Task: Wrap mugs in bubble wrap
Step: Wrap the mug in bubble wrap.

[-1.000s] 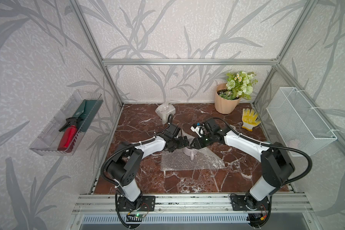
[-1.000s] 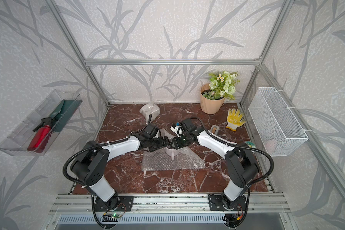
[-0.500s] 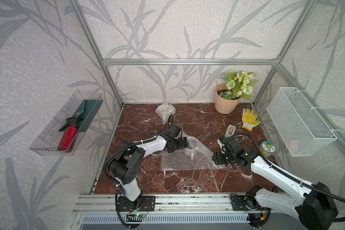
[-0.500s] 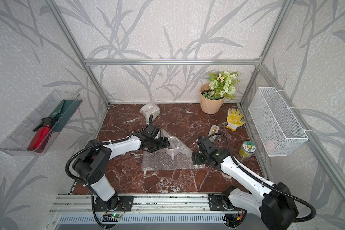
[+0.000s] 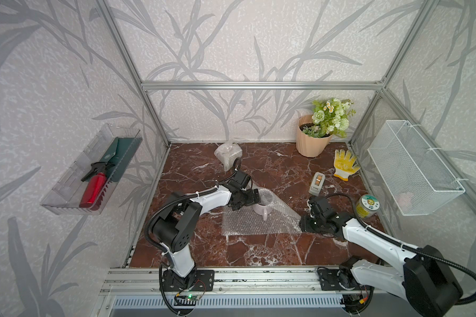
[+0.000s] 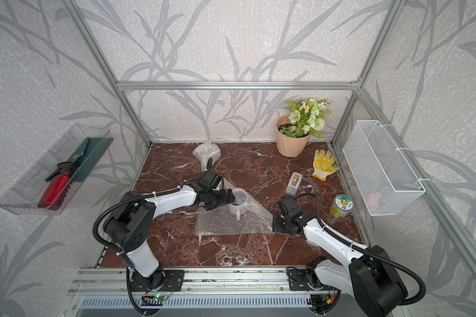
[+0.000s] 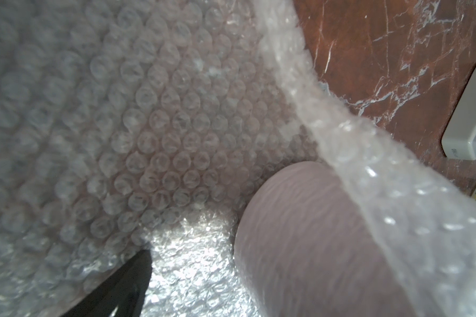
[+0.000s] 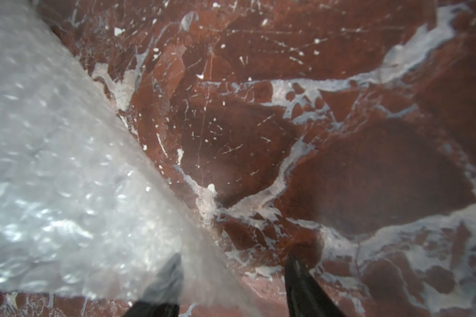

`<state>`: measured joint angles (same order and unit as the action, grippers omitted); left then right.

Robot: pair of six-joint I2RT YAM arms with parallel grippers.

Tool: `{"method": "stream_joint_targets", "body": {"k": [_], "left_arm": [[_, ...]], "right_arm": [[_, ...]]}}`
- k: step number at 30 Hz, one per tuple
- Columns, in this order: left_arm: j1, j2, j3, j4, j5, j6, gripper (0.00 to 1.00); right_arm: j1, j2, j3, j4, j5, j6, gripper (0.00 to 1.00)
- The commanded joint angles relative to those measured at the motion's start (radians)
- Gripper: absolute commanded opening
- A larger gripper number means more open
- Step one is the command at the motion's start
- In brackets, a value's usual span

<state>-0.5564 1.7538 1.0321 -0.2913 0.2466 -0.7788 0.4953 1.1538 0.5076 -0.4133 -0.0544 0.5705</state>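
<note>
Lilac mug stands mid-surface on the bubble wrap, far flap draped over it. Left gripper is wide open beside it. Right gripper has jaws apart at the sheet's front-right corner. We'd pinch that corner fully, then fold it over the mug. Only the right wrist cam shows the wrap edge btwn fingers.

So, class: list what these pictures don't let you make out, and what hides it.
- Wrapped bundle at the back, both top views: its wrapping hides the contents.
- Mug, left wrist view: rim under the bubble wrap, handle unseen.
- Jar label, top views: too small to read.
- Pale thing in the wire basket, top views: small, behind mesh.
</note>
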Motion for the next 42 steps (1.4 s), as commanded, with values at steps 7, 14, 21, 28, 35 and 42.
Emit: {"method": "stream_joint_targets", "body": {"k": [7,14,21,28,35,42], "left_arm": [[-0.004,0.033,0.021,-0.043,-0.017,-0.002,0.99],[-0.004,0.048,0.022,-0.049,-0.019,-0.001,0.99],[-0.006,0.055,0.019,-0.064,-0.027,0.006,0.99],[-0.008,0.066,0.017,-0.072,-0.027,0.007,0.99],[-0.013,0.073,0.019,-0.073,-0.027,0.010,0.99],[-0.013,0.072,0.014,-0.065,-0.023,0.013,0.99]], "right_arm": [[-0.008,-0.071,0.035,-0.013,-0.139,0.001,0.13],[-0.009,-0.117,0.157,-0.011,-0.350,-0.060,0.08],[-0.009,-0.011,0.248,0.166,-0.501,-0.020,0.07],[-0.007,0.186,0.349,0.429,-0.579,0.097,0.07],[0.036,0.392,0.475,0.498,-0.593,0.111,0.05],[0.064,0.518,0.531,0.443,-0.507,0.092,0.02]]}}
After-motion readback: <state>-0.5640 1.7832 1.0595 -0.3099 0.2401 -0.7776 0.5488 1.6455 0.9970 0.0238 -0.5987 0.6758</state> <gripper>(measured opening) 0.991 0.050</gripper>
